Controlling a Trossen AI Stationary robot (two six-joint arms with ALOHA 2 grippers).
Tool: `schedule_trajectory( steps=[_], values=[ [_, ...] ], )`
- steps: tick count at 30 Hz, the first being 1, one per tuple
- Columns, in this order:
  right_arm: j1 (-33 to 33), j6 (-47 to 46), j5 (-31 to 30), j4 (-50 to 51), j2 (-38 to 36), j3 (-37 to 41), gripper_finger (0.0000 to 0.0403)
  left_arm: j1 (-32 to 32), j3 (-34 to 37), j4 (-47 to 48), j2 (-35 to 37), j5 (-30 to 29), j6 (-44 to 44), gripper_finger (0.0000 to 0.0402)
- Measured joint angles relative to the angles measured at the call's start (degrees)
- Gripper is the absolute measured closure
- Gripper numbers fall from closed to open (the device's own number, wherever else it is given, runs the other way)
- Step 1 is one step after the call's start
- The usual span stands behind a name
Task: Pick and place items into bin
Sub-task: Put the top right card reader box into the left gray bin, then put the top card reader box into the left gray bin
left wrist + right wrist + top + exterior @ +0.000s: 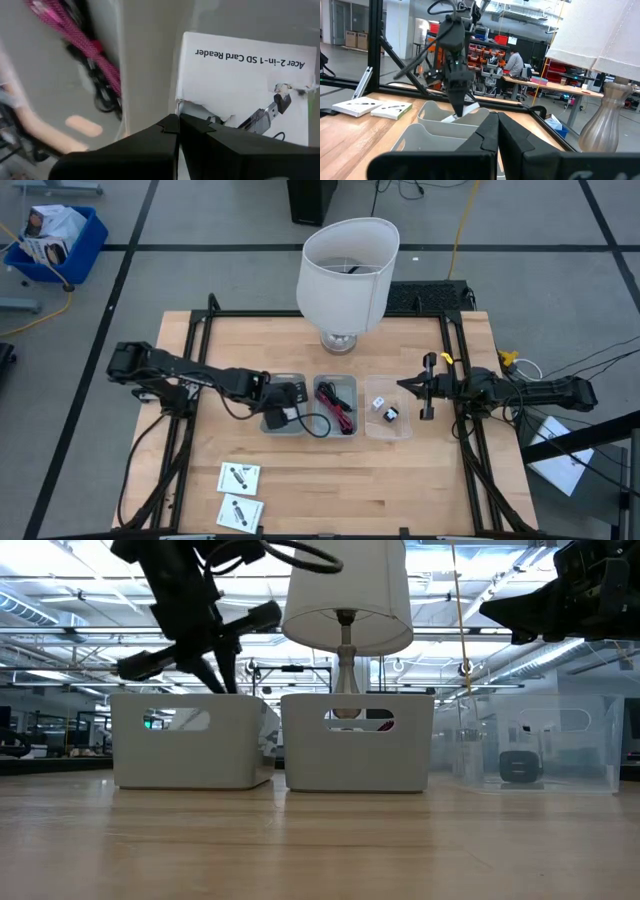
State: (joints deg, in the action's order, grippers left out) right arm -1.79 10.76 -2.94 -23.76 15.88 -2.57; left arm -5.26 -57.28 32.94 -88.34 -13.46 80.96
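My left gripper [287, 396] is shut on a white square packet [240, 75] printed "Acer 2-in-1 SD Card Reader", above the left grey bin [283, 424]. Two more white packets [238, 477] [238, 512] lie flat on the table near its near edge. A red cable [342, 416] and a black cable [324, 394] lie coiled in the middle grey bin [336, 383]. A tiny white-and-black block [379, 403] sits in the clear bin [388, 430]. My right gripper [426, 388] is shut and hovers just right of the clear bin. My left gripper pinches the packet between its two fingers at one edge [187, 102], near a torn opening. The fingers [461, 100] come from above, pointing down into the left bin. The packet [466, 112] hangs tilted below them at the bin's rim; whether it touches the bin cannot be told.
A big white lampshade on a silver base [348, 265] stands at the far edge behind the bins. A small black item [391, 416] also lies in the clear bin. Black frame rails run along both table sides. Bare wood lies between the bins and the near edge.
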Motion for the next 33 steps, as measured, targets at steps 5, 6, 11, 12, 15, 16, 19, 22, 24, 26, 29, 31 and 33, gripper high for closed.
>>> schedule_trajectory(
  steps=[5, 6, 11, 12, 15, 16, 19, 22, 24, 26, 29, 31, 33],
  values=[
    [-0.01, 0.00, 0.00, -0.16, 0.15, 0.00, 0.0403, -0.18, 0.00, -0.08, -3.22, 1.21, 3.61, 0.0396],
    [0.00, 0.00, 0.00, -0.03, 0.15, 0.00, 0.0403, -0.20, 0.00, -0.15, -3.92, 1.29, 4.13, 0.0396],
    [-0.01, 0.00, 0.00, 0.01, 0.15, -0.01, 0.0403, -0.13, -0.06, -0.70, -6.20, 2.36, 7.01, 0.0396],
    [-0.01, 0.00, 0.00, 0.01, 0.15, 0.00, 0.0403, -0.16, -0.06, -0.72, -6.48, 3.03, 7.57, 0.0396],
    [-0.01, 0.00, 0.00, 0.04, 0.15, -0.02, 0.0403, -0.09, -0.06, -1.60, -6.93, 4.81, 8.70, 0.0396],
    [-0.01, 0.01, 0.00, 0.02, 0.15, 0.00, 0.0403, 0.04, -0.06, -1.71, -6.94, 5.46, 9.08, 0.0396],
    [-0.01, 0.49, 0.00, 0.25, 0.17, 0.00, 0.0403, 0.45, -0.06, -2.35, -6.94, 6.60, 9.21, 0.0396],
    [-0.01, 0.74, -0.02, 0.14, 0.17, 0.00, 0.0403, 0.48, -0.04, -3.05, -6.82, 6.42, 7.28, 0.0396],
    [-0.01, 0.90, -0.01, 0.04, 0.17, 0.00, 0.0403, 0.48, -0.04, -3.10, -6.79, 5.86, 5.85, 0.0392],
    [-0.01, 1.05, -0.02, 0.04, 0.17, 0.00, 0.0403, 0.48, -0.04, -3.10, -6.79, 5.71, 3.96, 0.0380],
    [-0.01, 1.07, -0.02, 0.01, 0.17, -0.02, 0.0403, 0.48, -0.04, -3.10, -6.79, 5.51, 1.00, 0.0352],
    [-0.01, 1.07, -0.01, 0.04, 0.17, -0.01, 0.0403, 0.30, -0.04, -3.10, -6.79, 4.34, -0.42, 0.0333],
    [-0.01, 1.07, -0.01, 0.04, 0.17, 0.00, 0.0403, 0.01, -0.04, -3.10, -6.79, 2.03, -1.40, 0.0314]
  ],
)
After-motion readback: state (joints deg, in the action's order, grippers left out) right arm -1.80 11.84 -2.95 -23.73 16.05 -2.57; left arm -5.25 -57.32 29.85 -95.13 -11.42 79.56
